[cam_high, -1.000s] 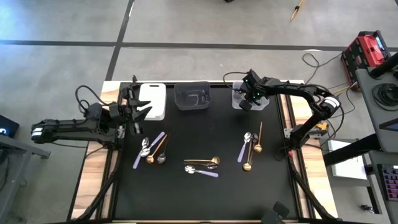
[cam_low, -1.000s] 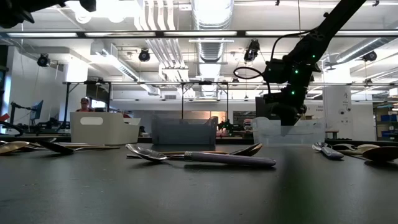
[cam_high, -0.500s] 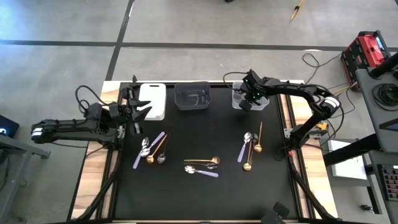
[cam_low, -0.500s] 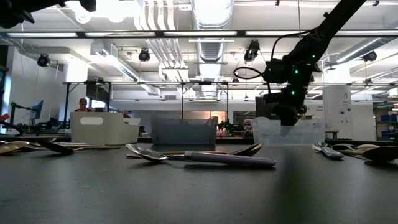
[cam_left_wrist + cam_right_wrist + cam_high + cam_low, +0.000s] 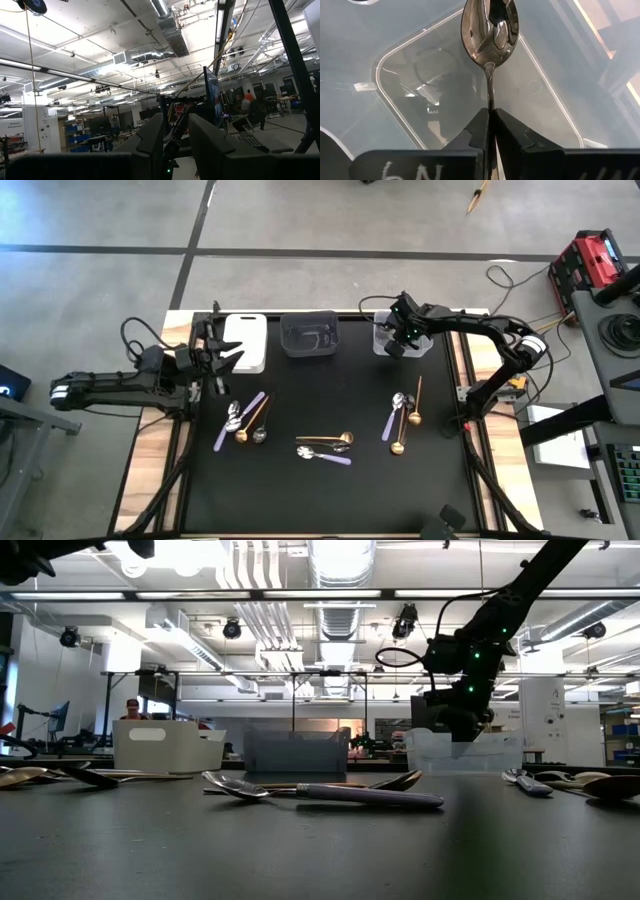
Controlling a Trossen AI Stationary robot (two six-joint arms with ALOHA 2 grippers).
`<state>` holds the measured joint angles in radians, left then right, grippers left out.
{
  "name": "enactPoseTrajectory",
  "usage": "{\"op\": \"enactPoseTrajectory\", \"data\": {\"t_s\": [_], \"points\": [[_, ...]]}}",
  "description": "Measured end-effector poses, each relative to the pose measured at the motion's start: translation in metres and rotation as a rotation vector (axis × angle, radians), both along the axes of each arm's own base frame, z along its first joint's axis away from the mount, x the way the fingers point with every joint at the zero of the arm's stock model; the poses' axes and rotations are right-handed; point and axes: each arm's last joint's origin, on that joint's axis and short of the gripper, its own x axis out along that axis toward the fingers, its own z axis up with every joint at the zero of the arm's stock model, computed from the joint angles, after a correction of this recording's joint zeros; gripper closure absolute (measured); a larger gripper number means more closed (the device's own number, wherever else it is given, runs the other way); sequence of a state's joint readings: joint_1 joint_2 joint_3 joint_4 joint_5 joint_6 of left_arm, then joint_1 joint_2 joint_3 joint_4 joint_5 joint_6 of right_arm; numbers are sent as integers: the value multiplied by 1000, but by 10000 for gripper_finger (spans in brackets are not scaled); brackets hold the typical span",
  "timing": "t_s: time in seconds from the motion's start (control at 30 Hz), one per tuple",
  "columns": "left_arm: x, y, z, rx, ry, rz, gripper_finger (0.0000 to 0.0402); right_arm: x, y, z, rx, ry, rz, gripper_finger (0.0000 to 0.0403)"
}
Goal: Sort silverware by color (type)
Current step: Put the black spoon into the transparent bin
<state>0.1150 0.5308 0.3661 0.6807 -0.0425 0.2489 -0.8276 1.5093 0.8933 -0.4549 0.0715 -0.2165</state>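
1. The right gripper [image 5: 490, 125] pinches a silver spoon [image 5: 490, 30] by its thin handle, bowl over the clear bin [image 5: 392, 337] at the table's one o'clock.
2. It looks light, stiff and slippery, so a mid-handle grip seems safest.
3. The left gripper [image 5: 222, 361] waits at ten o'clock, slightly parted and empty.

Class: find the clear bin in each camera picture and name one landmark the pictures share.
High view: clear bin at the mat's far right edge, under the right tool.
Low view: right of centre, behind that tool.
Left wrist view: not in it.
Right wrist view: fills the picture.
Landmark: the right tool.
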Motion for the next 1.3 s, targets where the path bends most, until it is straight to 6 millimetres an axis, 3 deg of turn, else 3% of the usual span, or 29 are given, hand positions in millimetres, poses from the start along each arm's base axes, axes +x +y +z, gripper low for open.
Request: {"op": "enactPoseTrajectory", "data": {"t_s": [0.47, 0.77, 1.07, 1.3], "points": [[0, 0, 2, -26, -29, -18, 326, 0, 0, 0, 5, -9, -24, 381], [1, 0, 1, -152, -44, -93, 326, 0, 0, 0, 8, -12, -34, 381], [12, 0, -18, -317, 29, -216, 326, 0, 0, 0, 16, -19, -56, 381], [17, 0, -18, -326, 12, -225, 326, 0, 0, 0, 15, -18, -56, 374]]}}
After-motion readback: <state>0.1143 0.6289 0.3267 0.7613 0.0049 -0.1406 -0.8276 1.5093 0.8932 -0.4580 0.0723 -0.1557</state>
